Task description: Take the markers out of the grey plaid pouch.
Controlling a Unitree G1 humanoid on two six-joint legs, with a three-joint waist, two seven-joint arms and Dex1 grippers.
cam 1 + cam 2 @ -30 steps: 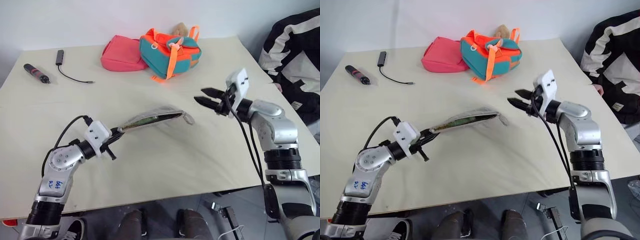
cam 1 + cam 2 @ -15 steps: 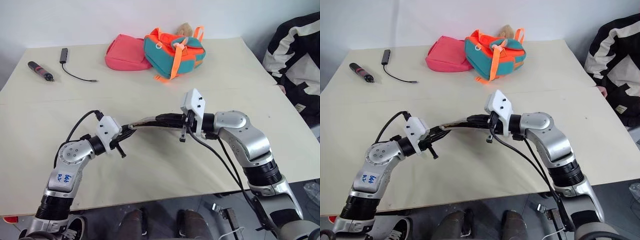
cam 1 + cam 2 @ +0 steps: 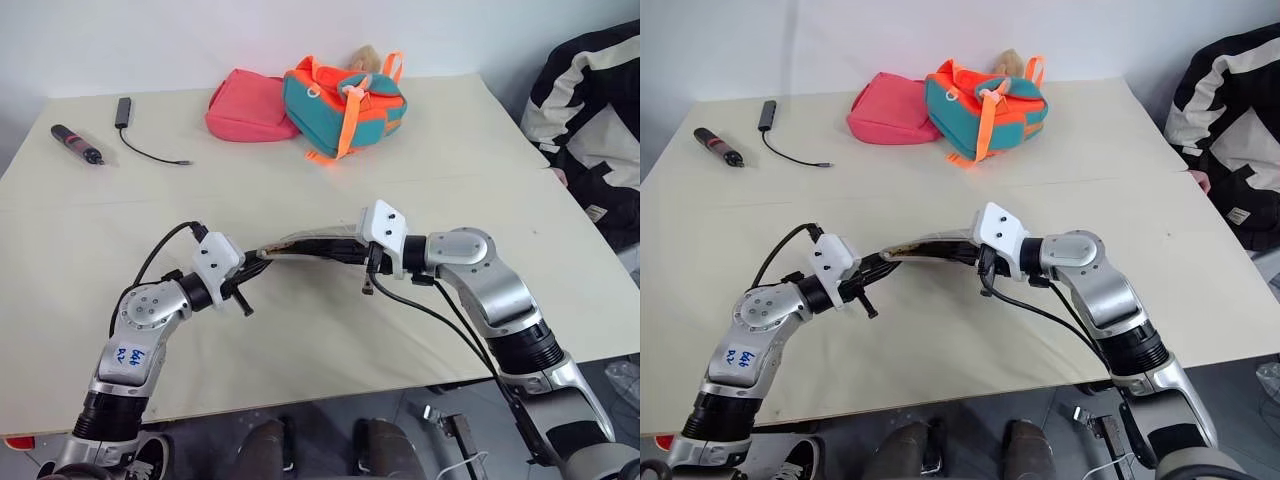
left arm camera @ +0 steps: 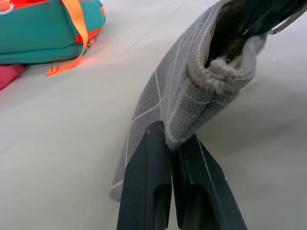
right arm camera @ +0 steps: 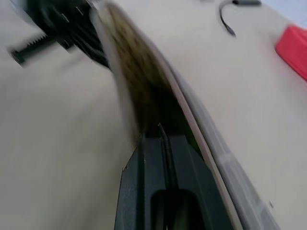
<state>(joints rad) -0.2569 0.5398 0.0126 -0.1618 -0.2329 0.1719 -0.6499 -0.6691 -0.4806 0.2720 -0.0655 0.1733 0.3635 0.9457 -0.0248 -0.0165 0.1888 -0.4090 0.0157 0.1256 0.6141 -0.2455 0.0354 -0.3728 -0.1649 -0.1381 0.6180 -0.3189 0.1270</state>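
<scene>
Since a second ago the right gripper [image 5: 160, 143] has swung in from open air at the right of the table, where its fingers stood apart, to the open mouth of the grey plaid pouch [image 3: 305, 243], and its two black fingers now lie pressed together with their tips pushed inside the pouch, against the brownish speckled lining; whether they have hold of anything in there cannot be told. The left gripper [image 4: 168, 143] has shifted slightly to the right, its fingers closed tight on one narrow end of the pouch, pinching the grey fabric with its thin white grid lines. The pouch hangs stretched between the two grippers, lifted off the pale table [image 3: 320, 190] near the middle of its front half, bowed slightly upward along its length. No marker can be made out from any angle; the inside of the pouch is dark past the right fingertips. Well apart at the far edge of the table lie a pink pouch [image 3: 247, 107] and, touching it on its right, a teal-and-orange bag [image 3: 345, 98]. At the far left corner rests a thick black-and-red pen-like tool [image 3: 76, 144], and just beside it a black cable with a plug [image 3: 145, 148] trails toward the table's centre. At the right edge of the scene a person in a black-and-white jacket [image 3: 590, 110] sits beside the table.
</scene>
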